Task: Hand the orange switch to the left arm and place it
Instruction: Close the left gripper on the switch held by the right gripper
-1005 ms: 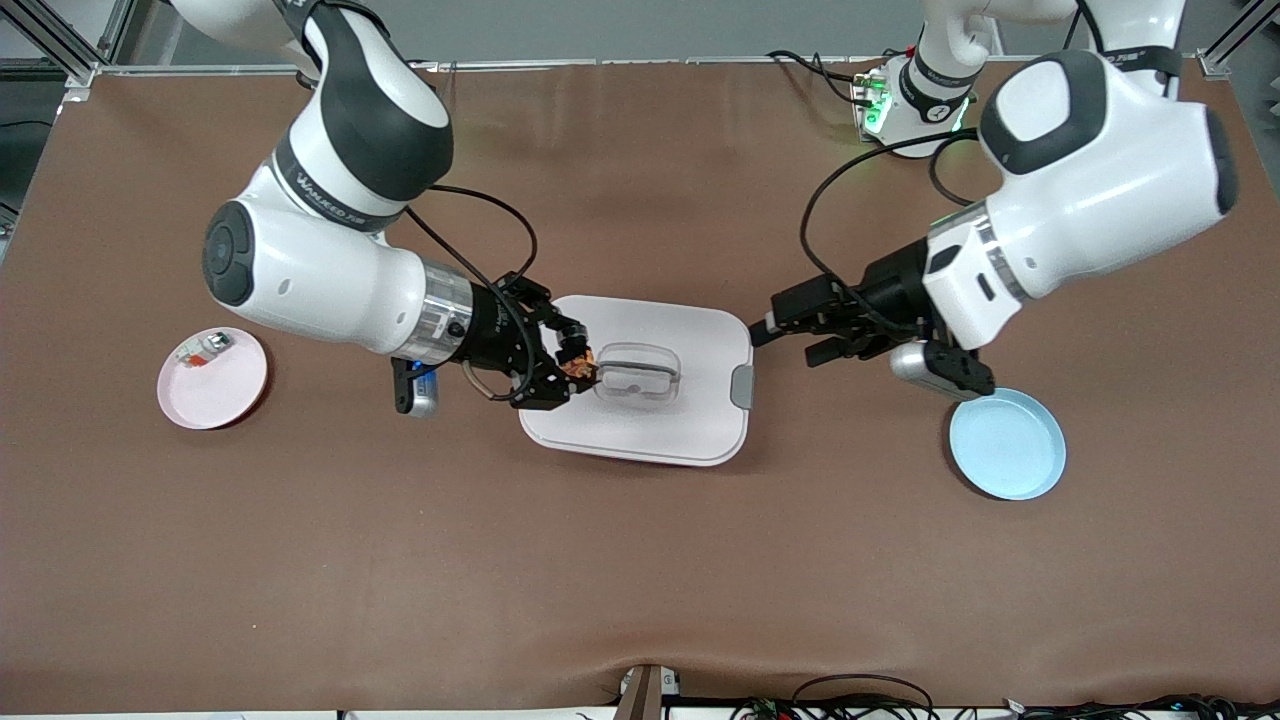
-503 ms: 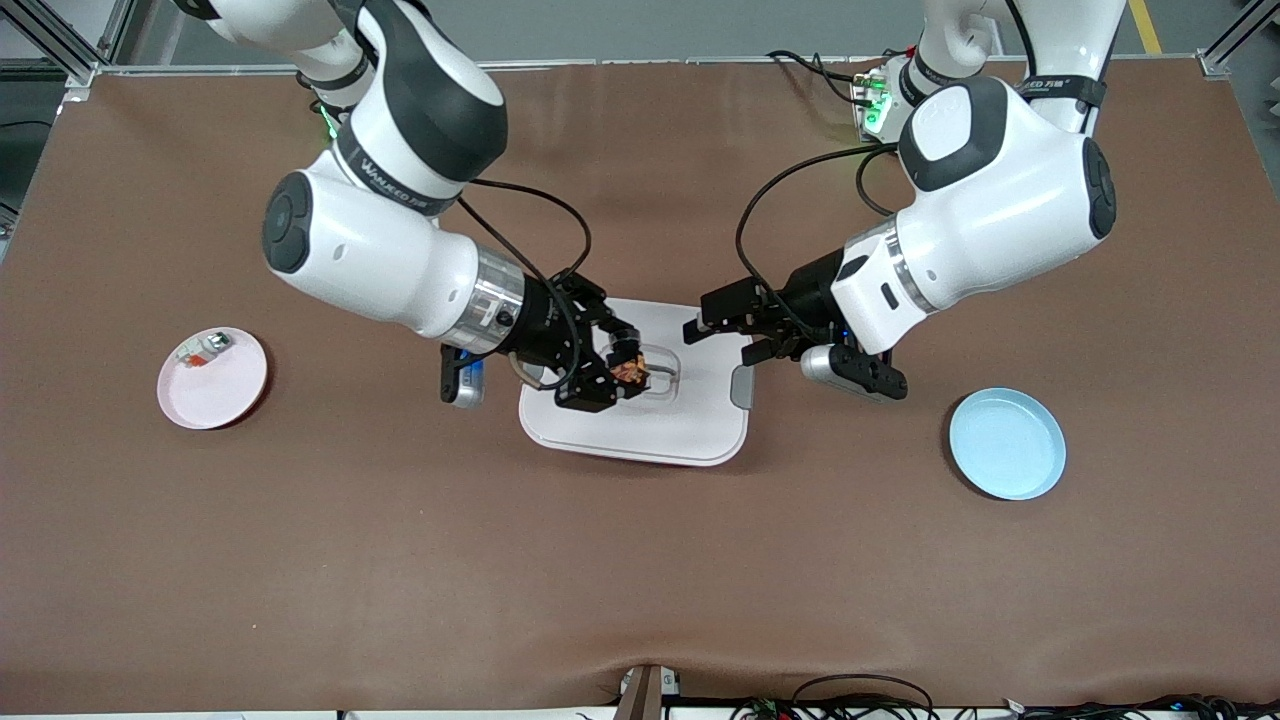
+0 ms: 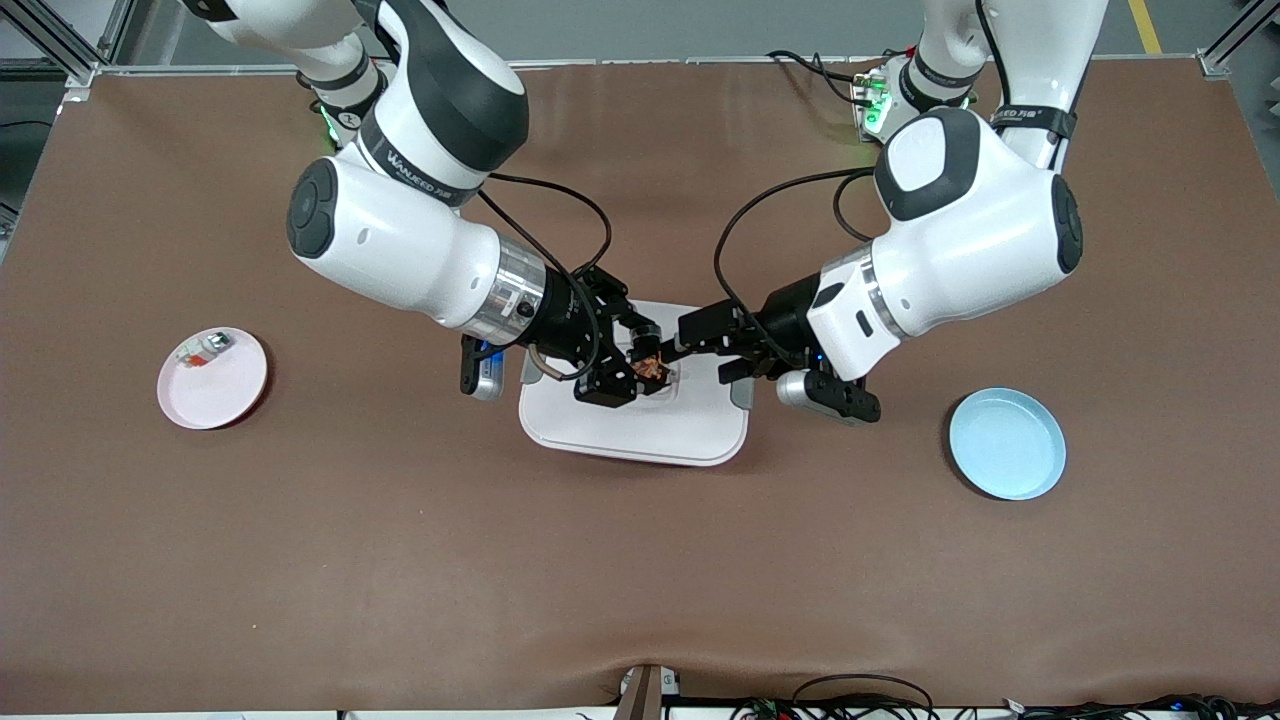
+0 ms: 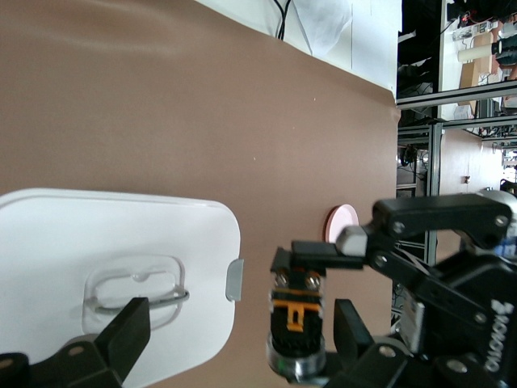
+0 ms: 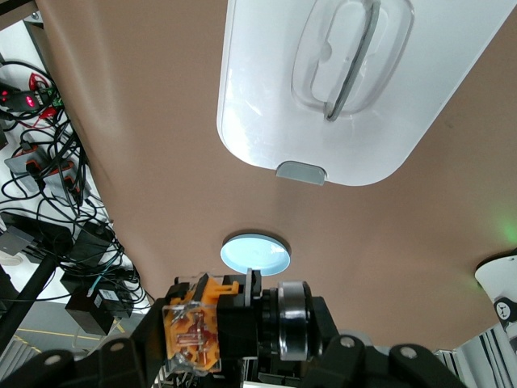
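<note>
The orange switch is a tiny see-through orange part. My right gripper is shut on it and holds it in the air over the recessed handle of the white box. My left gripper is open, over the box, right beside the switch. In the left wrist view the switch sits between the left gripper's spread fingers, close to one of them and touching neither. The right wrist view shows the switch clamped in my right gripper, high above the box.
A pink plate with a whitish small part lies toward the right arm's end of the table. A blue plate lies toward the left arm's end. The box has grey side clasps.
Both arms have closed in over the box. The right gripper carried the switch from the box's edge to over its handle. The left gripper came from beside the box to right next to the switch.
</note>
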`<act>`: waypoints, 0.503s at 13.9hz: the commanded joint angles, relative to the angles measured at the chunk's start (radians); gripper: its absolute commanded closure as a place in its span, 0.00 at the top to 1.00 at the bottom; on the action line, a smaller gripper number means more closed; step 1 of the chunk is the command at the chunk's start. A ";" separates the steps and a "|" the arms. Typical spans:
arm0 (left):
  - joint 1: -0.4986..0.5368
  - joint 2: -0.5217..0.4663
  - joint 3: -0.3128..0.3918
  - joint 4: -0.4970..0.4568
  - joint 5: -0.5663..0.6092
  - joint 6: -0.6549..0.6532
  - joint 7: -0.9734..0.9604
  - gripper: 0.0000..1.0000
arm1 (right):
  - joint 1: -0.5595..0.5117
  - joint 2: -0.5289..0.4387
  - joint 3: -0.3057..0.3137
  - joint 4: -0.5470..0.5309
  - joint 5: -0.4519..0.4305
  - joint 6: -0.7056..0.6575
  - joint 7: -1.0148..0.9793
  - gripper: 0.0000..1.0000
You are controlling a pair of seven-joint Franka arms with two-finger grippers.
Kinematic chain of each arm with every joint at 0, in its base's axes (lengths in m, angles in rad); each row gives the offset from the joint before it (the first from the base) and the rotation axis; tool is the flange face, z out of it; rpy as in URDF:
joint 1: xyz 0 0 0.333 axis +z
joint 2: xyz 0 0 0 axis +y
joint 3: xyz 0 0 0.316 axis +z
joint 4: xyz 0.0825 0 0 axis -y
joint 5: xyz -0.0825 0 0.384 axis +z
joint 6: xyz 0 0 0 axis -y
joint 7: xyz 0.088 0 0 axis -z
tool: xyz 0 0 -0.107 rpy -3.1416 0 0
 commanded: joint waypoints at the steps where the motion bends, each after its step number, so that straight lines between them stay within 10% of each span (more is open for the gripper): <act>1: -0.024 0.021 0.003 0.029 -0.023 0.038 0.028 1.00 | 0.015 0.021 -0.001 0.041 0.021 0.016 0.030 0.00; 7: -0.033 0.032 0.005 0.034 -0.021 0.044 0.033 1.00 | 0.027 0.047 0.000 0.066 0.021 0.058 0.046 0.00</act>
